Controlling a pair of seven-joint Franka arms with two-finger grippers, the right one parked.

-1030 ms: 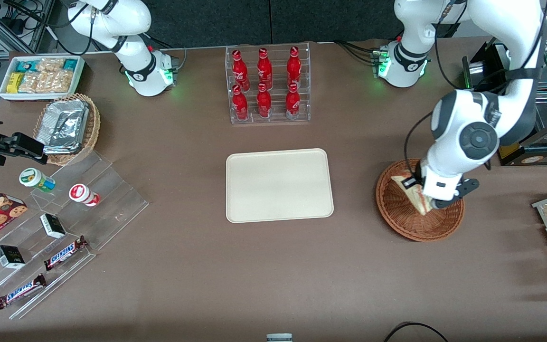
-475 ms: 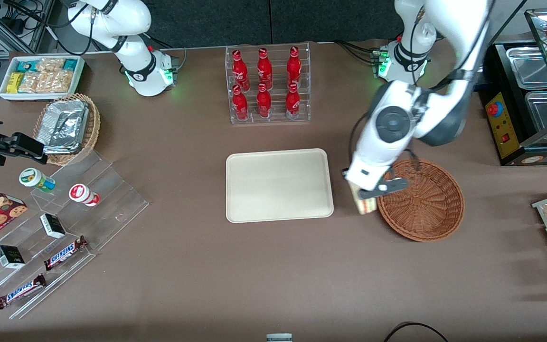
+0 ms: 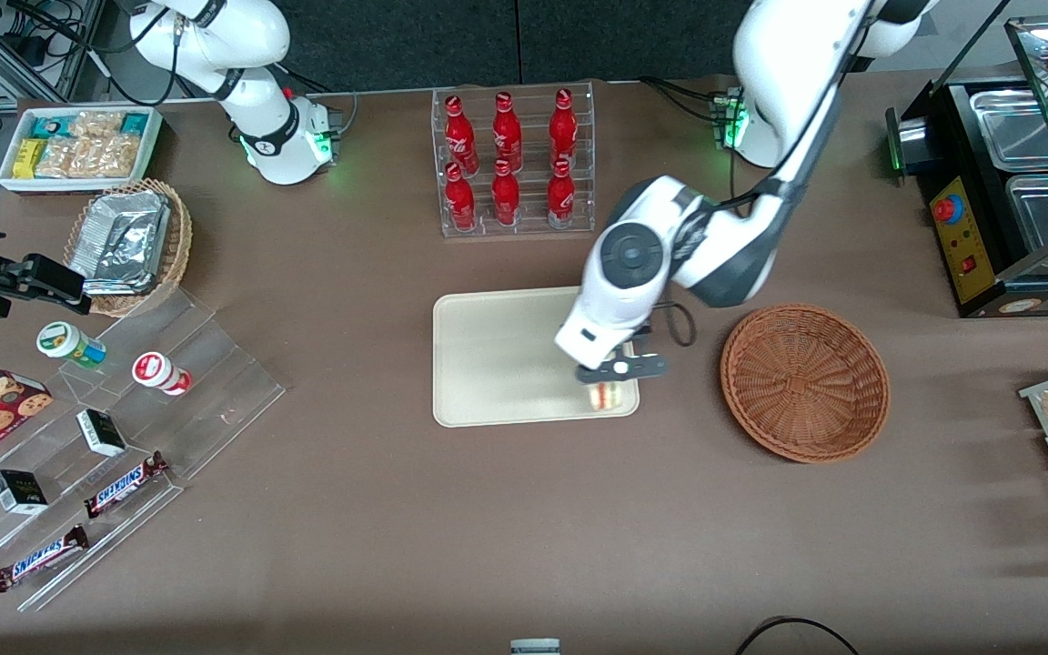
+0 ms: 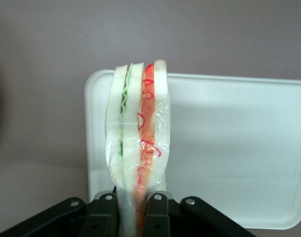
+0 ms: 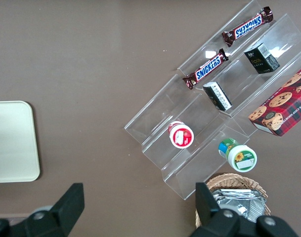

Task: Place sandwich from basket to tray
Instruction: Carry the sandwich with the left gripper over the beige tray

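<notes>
My left gripper (image 3: 609, 375) is shut on the sandwich (image 3: 606, 395), a plastic-wrapped wedge of white bread with green and orange-red layers (image 4: 137, 138). It hangs above the corner of the cream tray (image 3: 497, 355) that is nearest the front camera and the basket. In the left wrist view the black fingers (image 4: 156, 217) press both faces of the sandwich, with the tray (image 4: 239, 148) below it. The reddish-brown wicker basket (image 3: 804, 382) stands beside the tray toward the working arm's end, with nothing in it.
A clear rack of red bottles (image 3: 512, 162) stands farther from the front camera than the tray. A clear stepped stand with snacks (image 3: 105, 437), a tan basket of foil containers (image 3: 128, 241) and a white snack box (image 3: 78, 146) lie toward the parked arm's end. A black appliance (image 3: 997, 182) stands near the basket.
My gripper lifted the sandwich out of the basket, carried it past the basket's rim and now holds it over the tray's corner. The basket is left with nothing in it.
</notes>
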